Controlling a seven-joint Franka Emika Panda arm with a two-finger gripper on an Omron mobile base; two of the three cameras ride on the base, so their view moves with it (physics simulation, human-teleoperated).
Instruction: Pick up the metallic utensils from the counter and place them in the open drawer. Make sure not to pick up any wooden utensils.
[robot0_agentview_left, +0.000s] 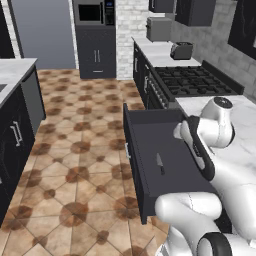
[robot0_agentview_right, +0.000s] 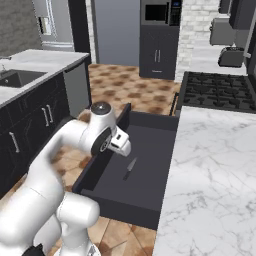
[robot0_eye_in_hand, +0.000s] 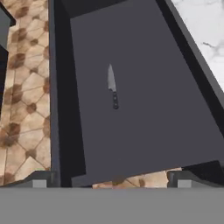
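Knife (robot0_eye_in_hand: 113, 87), small, silver-bladed, black-handled, lies in the wide dark charcoal open drawer (robot0_eye_in_hand: 144, 131). Gripper (robot0_eye_in_hand: 109, 180) hovers above, spread and empty.

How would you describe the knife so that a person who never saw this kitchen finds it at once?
Find the stove, then the open dark drawer pulled out just next to it, under the white marble counter. On the drawer's flat floor lies the knife: small, with a silver blade and a black handle, the sole item inside.
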